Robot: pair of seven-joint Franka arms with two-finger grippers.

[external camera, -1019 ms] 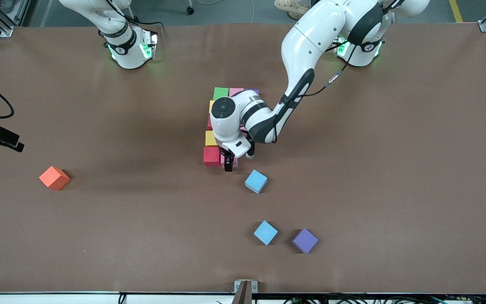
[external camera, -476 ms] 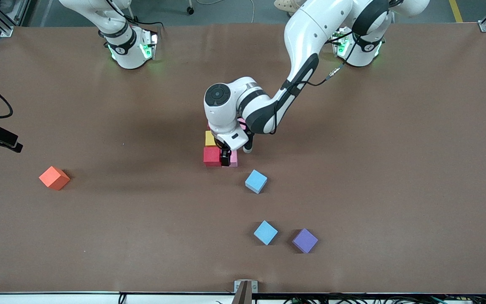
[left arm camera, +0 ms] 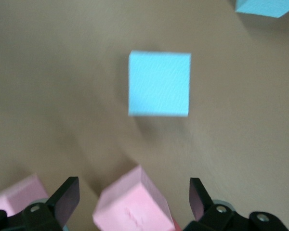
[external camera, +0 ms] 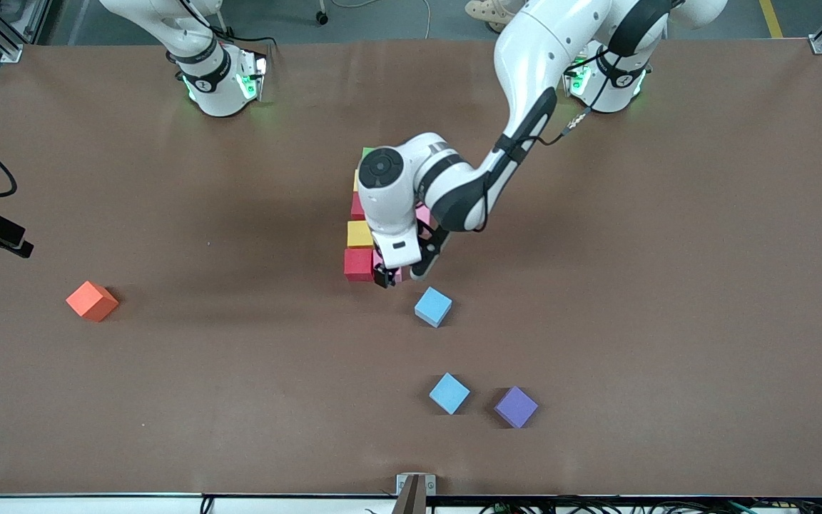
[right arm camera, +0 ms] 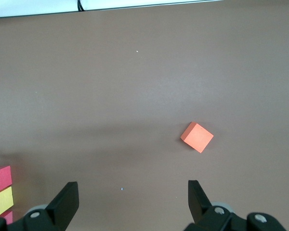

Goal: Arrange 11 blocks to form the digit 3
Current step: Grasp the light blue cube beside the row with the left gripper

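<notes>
At a brown table (external camera: 668, 285), the left arm reaches from its base to the middle, its left gripper (external camera: 391, 275) low over a pink block (left arm camera: 135, 202) at the camera-side end of the nearly finished digit 3 (external camera: 361, 235); its wrist view shows the fingers (left arm camera: 65, 197) spread wide with the pink cube between them, not visibly pinched. The figure sits mid-table, much of it masked by the arm: a red block (external camera: 357, 263) at its nearest end, a yellow block (external camera: 359, 233) at the red one's 12 o'clock, touching it. A light blue block (external camera: 433, 306) lies loose near the gripper, at its 4 o'clock in the front view. A second light blue block (external camera: 449, 392) and a purple block (external camera: 516, 407) sit side by side nearer the camera. An orange cube (external camera: 92, 300) lies well apart at the figure's 8 o'clock, toward the right arm's end. The right arm waits, its right gripper (right arm camera: 130, 202) open above bare table
</notes>
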